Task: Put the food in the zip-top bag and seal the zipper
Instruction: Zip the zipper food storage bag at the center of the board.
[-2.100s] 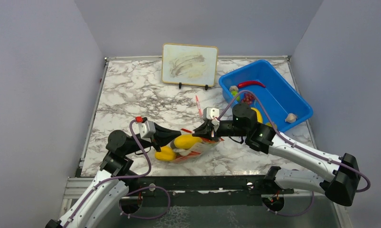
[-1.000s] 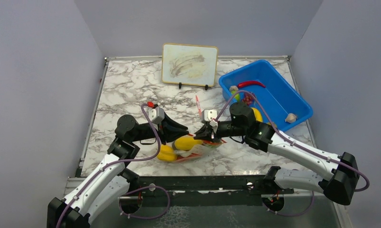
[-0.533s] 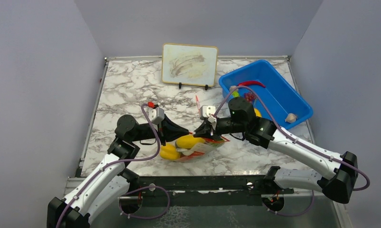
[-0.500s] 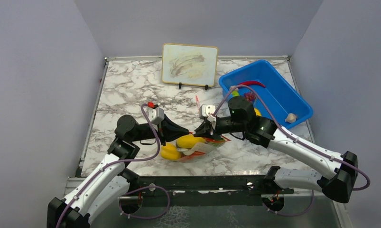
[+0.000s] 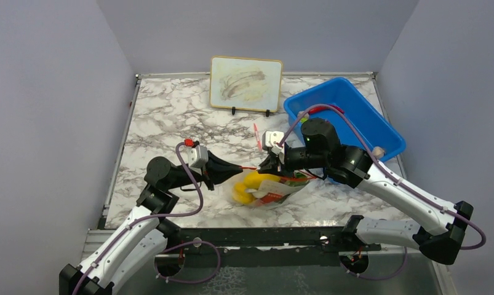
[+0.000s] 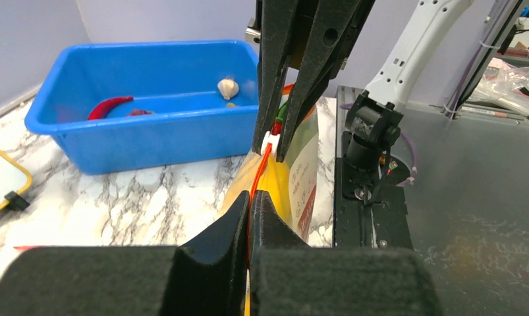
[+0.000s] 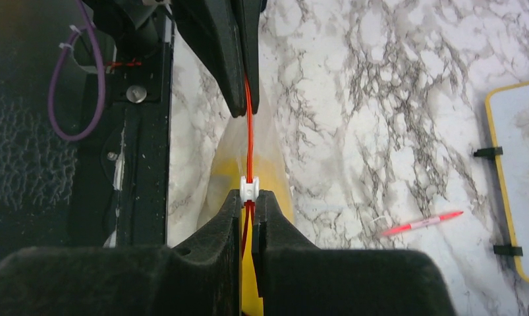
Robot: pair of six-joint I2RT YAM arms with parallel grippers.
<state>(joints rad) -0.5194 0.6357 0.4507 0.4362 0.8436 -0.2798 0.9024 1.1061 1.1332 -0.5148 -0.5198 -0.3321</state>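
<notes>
The clear zip-top bag (image 5: 274, 190) hangs just above the marble, stretched between my two grippers, with yellow food (image 5: 250, 184) inside. The red-orange zipper (image 5: 251, 167) runs taut along its top. My left gripper (image 5: 239, 168) is shut on the zipper's left end; in the left wrist view its tips (image 6: 250, 197) pinch the zipper strip (image 6: 260, 168). My right gripper (image 5: 270, 166) is shut on the zipper at its white slider (image 7: 248, 189), which shows just ahead of that gripper (image 7: 248, 195). The bag (image 7: 225, 164) sags below the zipper (image 7: 249, 131).
A blue bin (image 5: 355, 123) at the back right holds a red chili (image 5: 321, 109) and a pale piece (image 5: 377, 152). A small whiteboard (image 5: 245, 83) stands at the back. A red-and-white pen (image 5: 256, 136) lies just behind the grippers. The black base rail (image 5: 262, 236) runs along the near edge.
My left gripper closed on the zipper's left end. The bag, which already hung above the table, now hangs taut between both grippers and has shifted right.
</notes>
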